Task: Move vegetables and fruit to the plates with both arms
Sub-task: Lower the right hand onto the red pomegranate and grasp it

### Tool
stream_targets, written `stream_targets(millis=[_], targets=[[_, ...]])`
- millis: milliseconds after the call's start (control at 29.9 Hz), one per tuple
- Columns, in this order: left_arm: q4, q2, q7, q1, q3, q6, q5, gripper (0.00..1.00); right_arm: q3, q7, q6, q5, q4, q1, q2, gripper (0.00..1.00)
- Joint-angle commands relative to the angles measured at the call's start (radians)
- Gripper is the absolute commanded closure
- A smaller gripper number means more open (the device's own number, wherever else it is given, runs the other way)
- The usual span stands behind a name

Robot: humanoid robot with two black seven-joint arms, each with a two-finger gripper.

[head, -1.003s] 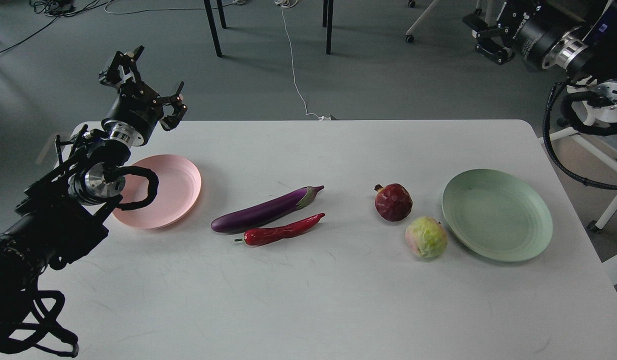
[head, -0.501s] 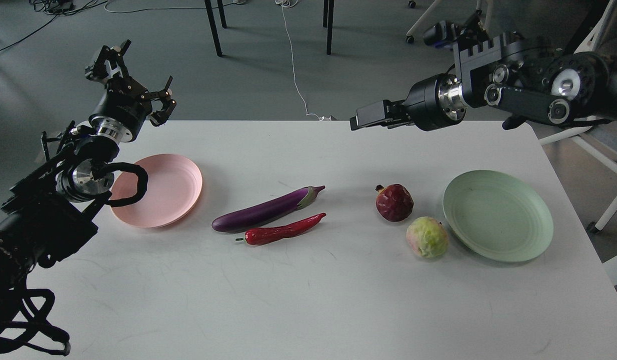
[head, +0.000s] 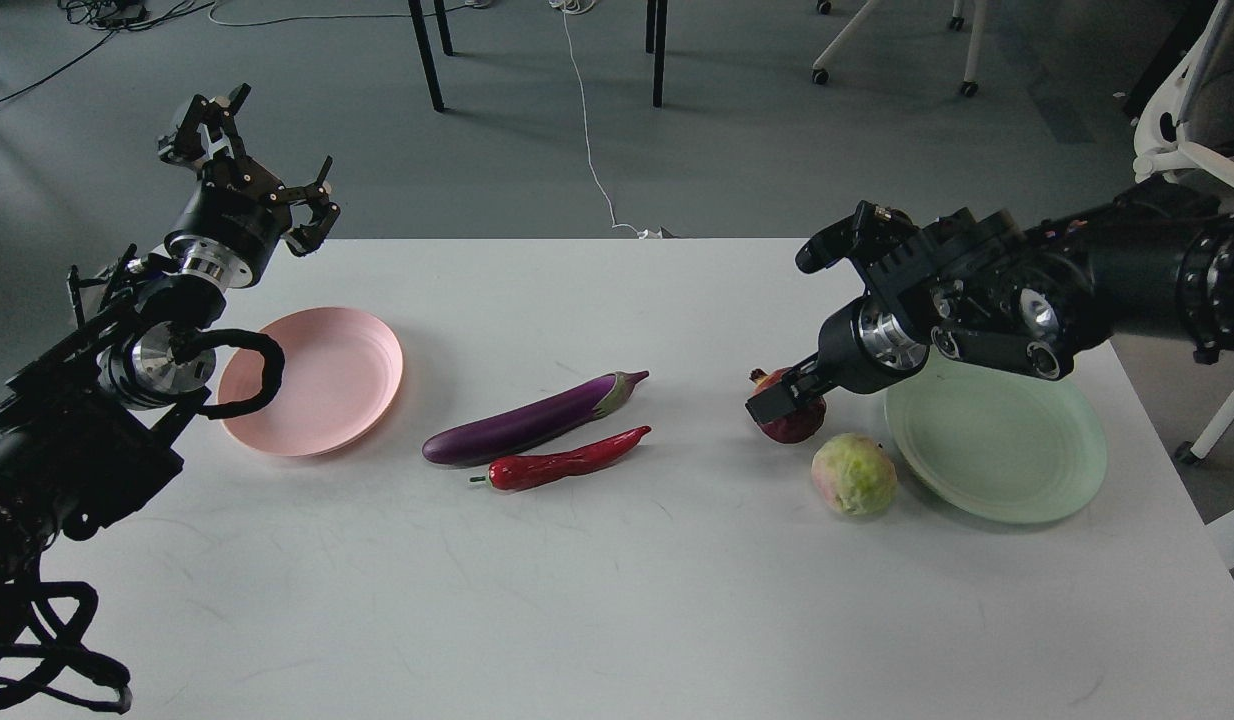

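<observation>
A purple eggplant [head: 527, 425] and a red chili pepper [head: 567, 462] lie side by side at mid-table. A dark red pomegranate [head: 803, 422] and a yellow-green fruit [head: 854, 474] sit left of the mint green plate [head: 997, 460]. The pink plate [head: 327, 385] is at the left and holds nothing. My left gripper [head: 252, 160] is open and empty, raised beyond the table's far left corner. My right gripper [head: 775, 403] points down-left, right at the pomegranate's top left and partly hiding it. Its dark fingers cannot be told apart. Its arm crosses above the green plate.
The white table [head: 617, 600] ends just right of the green plate. Beyond its far edge are dark chair legs [head: 427, 55], a white cable [head: 589, 140] on the floor and a white office chair [head: 1192, 140] at the right.
My right arm swung down from above the table's far edge to the pomegranate. My left gripper drifted a little up and to the left, still open.
</observation>
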Motion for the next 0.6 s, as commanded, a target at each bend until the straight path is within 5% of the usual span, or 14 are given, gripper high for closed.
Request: stream_targets(millis=[0, 368, 568], targets=[[0.0, 0.0, 0.0, 0.0, 0.002, 0.0, 0.001, 0.02, -0.01, 0.001, -0.01, -0.003, -0.006, -0.017, 0.005, 0.05], [0.0, -0.003, 0.0, 0.0, 0.006, 0.001, 0.003, 0.02, -0.001, 0.001, -0.039, 0.0, -0.03, -0.046, 0.008, 0.1], [0.0, 0.0, 0.0, 0.002, 0.008, 0.0, 0.003, 0.02, -0.01, -0.001, -0.04, -0.006, -0.059, -0.067, 0.021, 0.39]])
